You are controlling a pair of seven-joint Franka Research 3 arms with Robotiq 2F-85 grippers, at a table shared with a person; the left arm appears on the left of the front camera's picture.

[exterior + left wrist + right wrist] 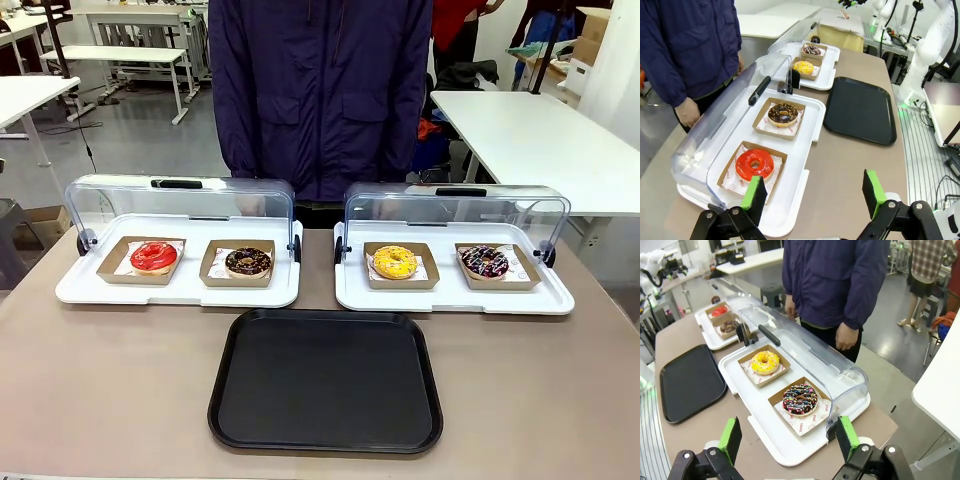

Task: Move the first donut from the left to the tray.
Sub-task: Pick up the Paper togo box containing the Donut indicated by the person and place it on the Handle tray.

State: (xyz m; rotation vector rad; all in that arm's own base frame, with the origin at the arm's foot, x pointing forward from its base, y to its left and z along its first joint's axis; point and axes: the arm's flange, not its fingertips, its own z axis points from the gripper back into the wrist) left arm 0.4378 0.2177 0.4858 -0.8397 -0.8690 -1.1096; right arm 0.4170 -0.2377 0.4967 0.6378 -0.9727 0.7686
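Red-iced donut (pixel 153 256): in cardboard holder (pixel 112 268), left end of left white tray (pixel 80 292), lid (pixel 180 200) raised | black tray (pixel 325 380): bench's (pixel 100 400) near edge | both jaws open | risk: pinching could smear icing, tip holder.

red donut's holder (pixel 731 163) corner: behind left pincer (pixel 815 190) finger | liner (pixel 735 181) print: unreadable

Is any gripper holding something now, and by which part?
Nothing is held. The left gripper and the right gripper are open and empty; the red donut lies untouched.
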